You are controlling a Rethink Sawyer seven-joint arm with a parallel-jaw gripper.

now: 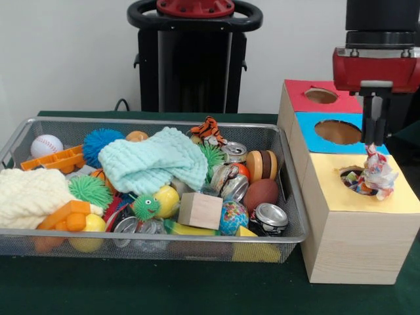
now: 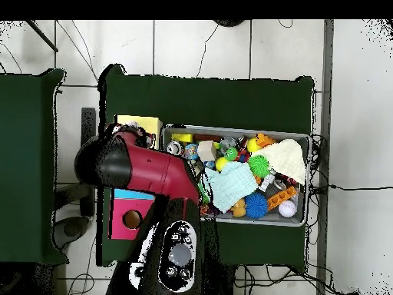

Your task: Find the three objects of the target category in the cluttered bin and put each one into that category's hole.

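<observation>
Hanging over the yellow hole (image 1: 359,182), the gripper (image 1: 372,146) was clamped on a plastic bag (image 1: 375,174) | bag dangled straight below the fingers, lower end at the hole's right rim | bin (image 1: 39,244) sat right beside the box.

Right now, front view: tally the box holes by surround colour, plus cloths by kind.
Red-surround hole: 1
Blue-surround hole: 1
Yellow-surround hole: 1
Mint-green knitted cloth: 1
Cream knitted cloth: 1
Total: 5
</observation>
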